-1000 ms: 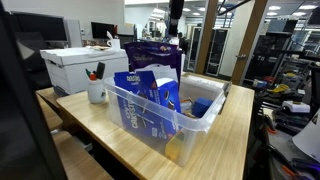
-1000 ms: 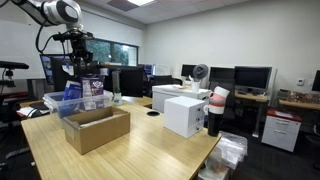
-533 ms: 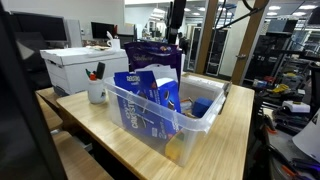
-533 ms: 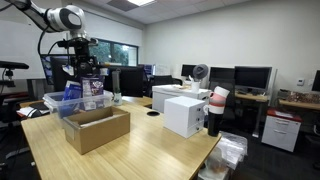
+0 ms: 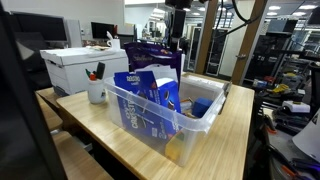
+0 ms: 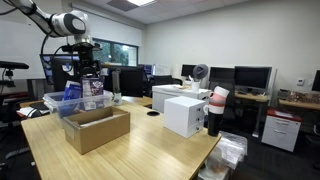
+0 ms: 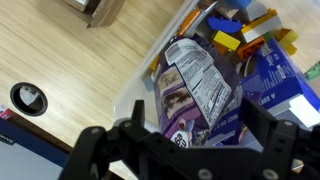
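My gripper hangs open above a clear plastic bin, and nothing sits between its two black fingers. Directly below them a purple snack bag stands in the bin with its nutrition label facing up. A blue box leans beside the bag, with colourful small toy blocks further in. In both exterior views the gripper's fingertips reach the purple bag's top edge. The blue box stands at the bin's near end.
An open cardboard box stands on the wooden table beside the bin. A white box and a white mug with pens stand close by, as does a black round disc. Desks and monitors fill the room behind.
The jaws have spread open at the top of the purple bag, which stays in the bin. The gripper has come down slightly to its top edge.
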Tool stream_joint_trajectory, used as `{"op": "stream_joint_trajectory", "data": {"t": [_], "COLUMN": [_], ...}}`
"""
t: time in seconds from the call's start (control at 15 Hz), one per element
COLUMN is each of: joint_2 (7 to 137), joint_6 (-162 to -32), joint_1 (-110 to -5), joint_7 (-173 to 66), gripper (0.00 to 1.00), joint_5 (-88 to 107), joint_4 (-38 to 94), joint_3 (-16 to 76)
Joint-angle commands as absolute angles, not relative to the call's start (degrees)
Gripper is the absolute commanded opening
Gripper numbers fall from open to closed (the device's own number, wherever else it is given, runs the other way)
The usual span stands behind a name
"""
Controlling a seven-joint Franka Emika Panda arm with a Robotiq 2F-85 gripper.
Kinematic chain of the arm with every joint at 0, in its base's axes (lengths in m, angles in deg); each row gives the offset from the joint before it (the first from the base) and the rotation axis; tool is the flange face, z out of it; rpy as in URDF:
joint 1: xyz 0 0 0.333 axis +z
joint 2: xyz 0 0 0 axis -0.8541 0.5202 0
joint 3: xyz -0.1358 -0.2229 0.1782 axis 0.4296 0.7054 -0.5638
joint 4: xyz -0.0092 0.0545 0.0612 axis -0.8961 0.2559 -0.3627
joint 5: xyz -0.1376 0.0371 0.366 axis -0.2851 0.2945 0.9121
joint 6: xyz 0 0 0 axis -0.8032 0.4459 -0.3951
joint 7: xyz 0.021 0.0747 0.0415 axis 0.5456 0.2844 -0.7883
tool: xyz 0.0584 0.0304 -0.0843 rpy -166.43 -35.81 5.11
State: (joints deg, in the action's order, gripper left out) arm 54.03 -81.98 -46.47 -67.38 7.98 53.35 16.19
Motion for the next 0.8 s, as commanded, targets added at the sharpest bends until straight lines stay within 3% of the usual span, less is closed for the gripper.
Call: {"op": "stream_joint_trajectory", "data": {"t": [0.0,0.73], "joint_2": [54.12,55.34], "joint_6": [-82.84,-82.64], "joint_1": [-47.19,-46.88], "joint_7": [-70.44,-71.43], "gripper": [1.00,1.00], "joint_5": [9.96,11.24], "joint_4": [54.44,55.81], "joint_3": [16.24,15.67]}}
